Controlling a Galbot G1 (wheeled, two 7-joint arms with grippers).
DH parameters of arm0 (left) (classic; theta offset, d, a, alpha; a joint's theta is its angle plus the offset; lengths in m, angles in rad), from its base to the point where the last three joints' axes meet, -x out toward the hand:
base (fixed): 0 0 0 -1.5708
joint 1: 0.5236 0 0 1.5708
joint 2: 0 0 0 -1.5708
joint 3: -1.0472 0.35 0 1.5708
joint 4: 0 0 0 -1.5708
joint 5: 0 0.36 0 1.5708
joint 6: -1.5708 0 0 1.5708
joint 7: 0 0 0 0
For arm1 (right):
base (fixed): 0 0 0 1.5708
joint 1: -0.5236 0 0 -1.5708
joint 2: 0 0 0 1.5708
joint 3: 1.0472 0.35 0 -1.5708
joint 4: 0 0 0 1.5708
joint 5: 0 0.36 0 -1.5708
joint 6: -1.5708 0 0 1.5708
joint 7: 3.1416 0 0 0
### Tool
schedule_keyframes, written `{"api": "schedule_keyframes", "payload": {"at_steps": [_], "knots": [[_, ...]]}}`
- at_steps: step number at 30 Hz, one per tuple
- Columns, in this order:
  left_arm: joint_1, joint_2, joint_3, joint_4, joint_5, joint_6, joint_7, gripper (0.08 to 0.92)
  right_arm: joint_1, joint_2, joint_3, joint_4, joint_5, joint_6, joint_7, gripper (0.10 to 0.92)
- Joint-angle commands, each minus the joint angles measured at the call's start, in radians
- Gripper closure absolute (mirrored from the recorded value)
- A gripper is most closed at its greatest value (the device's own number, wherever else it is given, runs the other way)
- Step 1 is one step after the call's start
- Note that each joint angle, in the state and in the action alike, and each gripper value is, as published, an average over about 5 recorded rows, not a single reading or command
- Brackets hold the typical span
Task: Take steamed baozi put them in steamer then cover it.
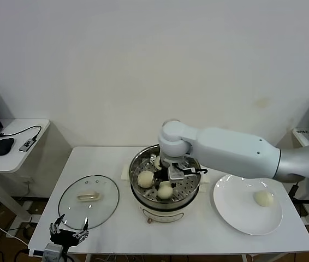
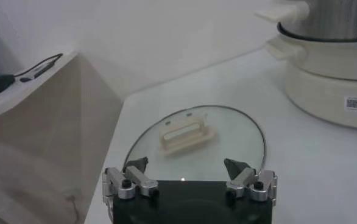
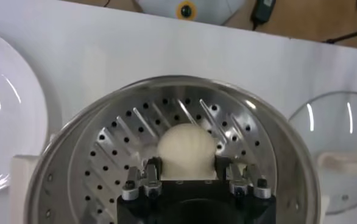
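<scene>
STEP IN HAND: loading buns into steamer. Third bun, judged from the count below.

R gripper (image 1: 177,173) is inside the steamer (image 1: 138,166), low over the perforated floor. Its fingers (image 3: 149,173) pinch a bun (image 3: 186,150) from both sides; wrist view shows the bun between the pads, at or just above the floor. Cannot tell if it rests on the floor yet.

Bun positions, head view:
- One bun (image 1: 146,179) on steamer floor, robot's-left part.
- One bun (image 1: 165,191) near front edge, held between the gripper's fingers.
- A pale shape at the rear of the basket beside the wrist: likely another bun, not the held one.
- One bun (image 1: 263,198) left on the plate (image 1: 231,210), to the robot's right of the steamer, well apart from it.

L gripper (image 2: 188,172) idle at table's front-left edge, fingers spread wide, holding nothing. It hangs just beside the near rim of the lid (image 1: 67,204), which lies flat on the table (image 1: 116,234) with handle up.

NEXT MOVE (judgement):
1. Set held bun on bare floor, clear of the other two.
2. Spread R fingers, lift straight up; avoid nudging the other two buns.
3. Go to plate for last bun.
4. Lid goes on afterwards; L arm is best placed for it.

RISK: soft dough may stick to pads on release.
</scene>
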Motion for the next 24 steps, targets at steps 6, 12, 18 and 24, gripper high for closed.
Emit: {"api": "schedule_keyframes", "payload": {"at_steps": [6, 12, 18, 24], "knots": [[-0.007, 0.002, 0.003, 0.007, 0.001, 0.001, 0.002, 0.177, -0.007, -0.009, -0.011, 0.015, 0.006, -0.043, 0.067, 0.424], [-0.009, 0.003, 0.004, 0.008, 0.001, 0.0, 0.002, 0.177, 0.04, -0.062, 0.013, 0.045, 0.051, -0.085, 0.056, 0.259], [-0.013, 0.003, 0.008, 0.01, 0.001, 0.001, 0.004, 0.177, 0.146, -0.188, 0.039, 0.065, 0.145, -0.172, 0.051, 0.204], [-0.012, 0.008, 0.016, 0.009, 0.001, 0.0, 0.006, 0.177, 0.271, -0.355, -0.05, 0.028, 0.339, -0.338, 0.093, 0.202]]}}
